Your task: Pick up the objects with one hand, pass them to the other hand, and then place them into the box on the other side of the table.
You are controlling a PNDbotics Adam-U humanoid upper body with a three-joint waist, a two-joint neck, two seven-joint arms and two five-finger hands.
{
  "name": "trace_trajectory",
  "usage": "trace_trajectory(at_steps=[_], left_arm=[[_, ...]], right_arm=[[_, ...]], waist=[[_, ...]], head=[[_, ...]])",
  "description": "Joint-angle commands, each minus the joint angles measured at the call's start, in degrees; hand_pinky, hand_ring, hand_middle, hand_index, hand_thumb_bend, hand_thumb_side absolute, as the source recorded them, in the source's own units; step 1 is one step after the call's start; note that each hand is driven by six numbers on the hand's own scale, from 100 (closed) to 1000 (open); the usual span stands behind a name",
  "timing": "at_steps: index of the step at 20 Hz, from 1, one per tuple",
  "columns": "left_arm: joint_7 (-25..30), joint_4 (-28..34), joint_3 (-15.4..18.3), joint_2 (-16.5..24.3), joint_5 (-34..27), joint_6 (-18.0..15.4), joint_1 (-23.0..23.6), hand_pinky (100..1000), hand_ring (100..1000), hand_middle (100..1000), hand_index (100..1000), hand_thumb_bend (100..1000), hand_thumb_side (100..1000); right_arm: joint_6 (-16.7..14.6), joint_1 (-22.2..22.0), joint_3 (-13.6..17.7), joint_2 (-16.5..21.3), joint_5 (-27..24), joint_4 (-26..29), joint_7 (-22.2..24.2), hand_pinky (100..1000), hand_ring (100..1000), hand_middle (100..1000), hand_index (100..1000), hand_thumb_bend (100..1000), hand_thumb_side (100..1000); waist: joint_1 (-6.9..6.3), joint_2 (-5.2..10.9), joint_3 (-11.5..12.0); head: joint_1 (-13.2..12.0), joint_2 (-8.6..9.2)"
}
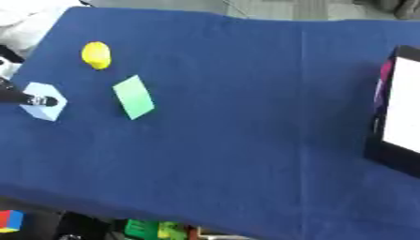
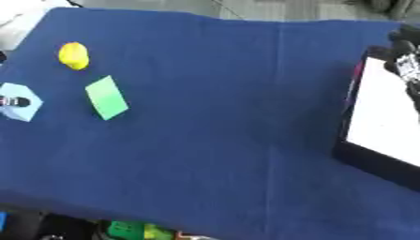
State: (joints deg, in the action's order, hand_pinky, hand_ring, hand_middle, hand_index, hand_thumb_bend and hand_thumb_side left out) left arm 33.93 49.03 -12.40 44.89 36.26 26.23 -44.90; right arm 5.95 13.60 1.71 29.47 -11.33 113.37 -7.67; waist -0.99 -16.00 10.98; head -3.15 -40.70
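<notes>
Left eye view gives me the blue cloth-covered table (image 1: 229, 140) running askew. At its near right lies the black-walled box with a white floor (image 2: 373, 159), something pink showing at its left side. At the left edge my left hand (image 1: 25, 99) reaches in, a dark fingertip resting on the pale blue hexagonal block (image 1: 45, 108); I cannot tell how its fingers are set. Just beside that block, toward the middle, lies the flat green rectangular block (image 1: 134, 97), tilted. Farther back sits the small yellow rounded object (image 1: 96, 55), apart from both. Right eye view shows my right hand (image 2: 406, 63) over the box's far corner; I cannot tell whether it is apart or together.
</notes>
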Motion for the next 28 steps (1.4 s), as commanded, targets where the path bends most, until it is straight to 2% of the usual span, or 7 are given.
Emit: trace_trajectory(at_steps=[1,9,14,18,21,25,28], left_arm=[[-0.49,-0.96,0.67,0.86,1.64,-0.15,-1.40,980,930,775,848,635,626],[-2.29,-1.73,1.20,0.15,2.61,0.51,-1.67,969,923,758,828,595,665],[-2.00,-1.45,0.74,-0.11,1.96,-0.08,-1.97,956,916,744,772,508,618],[-0.39,-1.02,0.32,0.11,2.56,-1.10,-1.97,945,913,742,720,400,500],[0.25,-0.70,0.47,0.23,3.09,-0.89,-2.08,933,904,725,684,266,345],[0.49,1.17,0.36,0.72,2.86,-0.26,-1.98,919,884,708,659,167,275],[0.73,4.05,0.11,1.79,1.92,-0.09,-1.59,910,868,701,648,133,259]], right_arm=[[0.05,0.27,0.42,0.79,0.38,1.23,0.02,912,1000,886,926,100,642],[0.27,0.17,0.36,0.58,0.39,1.23,0.11,912,1000,883,926,100,643],[0.40,0.16,0.38,0.56,0.46,1.23,0.16,912,1000,882,927,100,643],[0.44,0.17,0.40,0.60,0.46,1.23,0.09,912,1000,882,927,100,642],[0.45,0.16,0.42,0.63,0.46,1.23,0.11,913,1000,881,928,100,642],[0.42,0.13,0.44,0.67,0.41,1.23,0.12,913,1000,881,928,100,642],[0.44,0.10,0.44,0.71,0.41,1.23,0.15,913,1000,882,928,100,642]], waist=[[-0.11,0.71,0.01],[-0.06,0.60,0.01],[0.02,0.60,-0.03],[-0.07,0.61,-0.01],[-0.10,0.65,-0.03],[-0.08,0.65,-0.05],[-0.09,0.60,-0.03]], head=[[-0.27,-0.10],[-0.40,-0.01],[-0.56,-0.11],[-0.66,-0.16],[-0.64,-0.07],[-0.21,0.20],[0.42,0.41]])
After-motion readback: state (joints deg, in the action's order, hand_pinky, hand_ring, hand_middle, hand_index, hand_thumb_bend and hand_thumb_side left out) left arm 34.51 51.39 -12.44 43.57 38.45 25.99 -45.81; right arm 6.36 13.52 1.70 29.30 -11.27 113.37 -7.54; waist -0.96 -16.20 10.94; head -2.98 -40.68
